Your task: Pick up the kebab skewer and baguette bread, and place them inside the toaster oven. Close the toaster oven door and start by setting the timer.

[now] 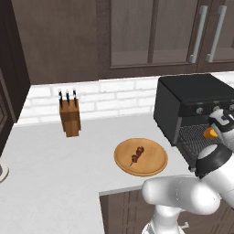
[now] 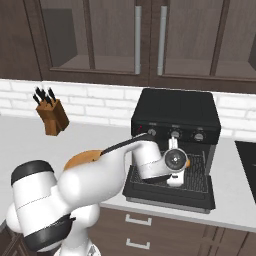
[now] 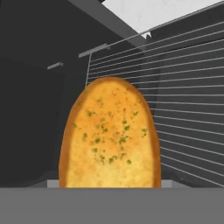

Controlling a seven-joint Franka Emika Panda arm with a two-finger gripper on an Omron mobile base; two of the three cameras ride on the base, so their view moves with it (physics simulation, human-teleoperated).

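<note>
**At the oven mouth: bread going in, skewer waiting on the board**

In the left base view, one knife block (image 1: 69, 117) is standing by the brick backsplash, well apart from one round wooden board (image 1: 140, 156) that is carrying the single kebab skewer (image 1: 137, 155), a thin stick of dark red and brown chunks. The toaster oven (image 1: 192, 103) is sitting at the right, and the arm's white bulk is covering its lower front; an orange tip of the baguette bread (image 1: 210, 133) is peeking out at the oven's opening.

In the right base view, the toaster oven door (image 2: 170, 192) is lying dropped open, three knobs are showing above the cavity, and the gripper (image 2: 176, 176) is reaching over the door, hiding most of the rack.

In the hand view, the golden loaf, flecked green, is filling the centre before the wire rack (image 3: 188, 100). The fingertips are hidden, so the gripper is probably clamping the bread, though I cannot tell.
</note>
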